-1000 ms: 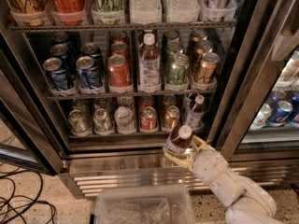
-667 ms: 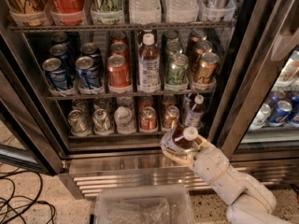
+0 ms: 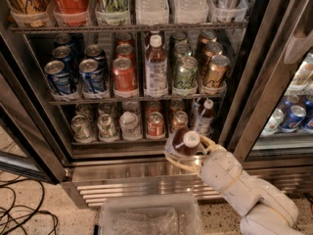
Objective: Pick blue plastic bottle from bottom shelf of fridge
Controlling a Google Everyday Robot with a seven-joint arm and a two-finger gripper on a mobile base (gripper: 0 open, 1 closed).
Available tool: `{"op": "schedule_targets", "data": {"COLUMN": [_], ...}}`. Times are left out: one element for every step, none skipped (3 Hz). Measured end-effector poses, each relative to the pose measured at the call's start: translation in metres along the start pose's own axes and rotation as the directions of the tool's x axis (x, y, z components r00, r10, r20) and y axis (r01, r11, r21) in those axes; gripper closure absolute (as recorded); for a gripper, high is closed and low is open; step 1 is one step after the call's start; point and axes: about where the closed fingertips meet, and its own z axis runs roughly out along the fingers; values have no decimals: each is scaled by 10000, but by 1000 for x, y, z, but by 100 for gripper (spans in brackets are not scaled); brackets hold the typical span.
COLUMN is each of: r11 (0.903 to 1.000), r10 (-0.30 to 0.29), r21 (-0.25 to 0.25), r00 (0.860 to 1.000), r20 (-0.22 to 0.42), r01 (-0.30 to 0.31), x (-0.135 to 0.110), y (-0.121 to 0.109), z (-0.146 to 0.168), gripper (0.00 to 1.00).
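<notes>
Black cables [image 3: 19,214] lie looped on the speckled floor at the far left, beside the open glass door's lower edge [image 3: 22,163]. The fridge [image 3: 247,82], a tall steel-framed drinks cooler with a dark interior, fills most of the view. On its middle rack stand blue soda cans [image 3: 61,77], a red can [image 3: 124,75], a taller white-capped bottle with a large white-and-blue label [image 3: 156,67], green cans [image 3: 186,72] and a bronze can [image 3: 215,72]. Below it, the bottom shelf [image 3: 117,143], a thin dark rack with a steel front lip, carries silver cans [image 3: 106,126] on the left, a small red can [image 3: 155,124] in the middle and a second small white-capped bottle [image 3: 204,115] in the rightmost lane. Just below that lane, the blue plastic bottle [image 3: 182,146], small and clear with a white screw cap and dark red-brown drink, is tilted with its cap leaning toward the right. It sits over the shelf's front lip, clear of the rack. The gripper [image 3: 186,150], with its cream fingers [image 3: 168,155] wrapped around the bottle's sides, pinches it. The white arm [image 3: 244,190] slants away to the lower right. Beneath the lip runs the ribbed steel grille [image 3: 122,190], with a clear plastic bin [image 3: 149,217] on the floor in front of it. To the far right, behind another glass door, more blue cans [image 3: 293,116] are shelved.
</notes>
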Motion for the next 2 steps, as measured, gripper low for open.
{"op": "schedule_targets", "data": {"r11": [9947, 9834], "r10": [-996, -1645], "r21": [116, 343], "r00": [9857, 9552], "r20": [-1358, -2461], "r01": [1021, 1782], "x": [-13, -25], "y": [3, -4], "z": [13, 17], "gripper": [100, 100]}}
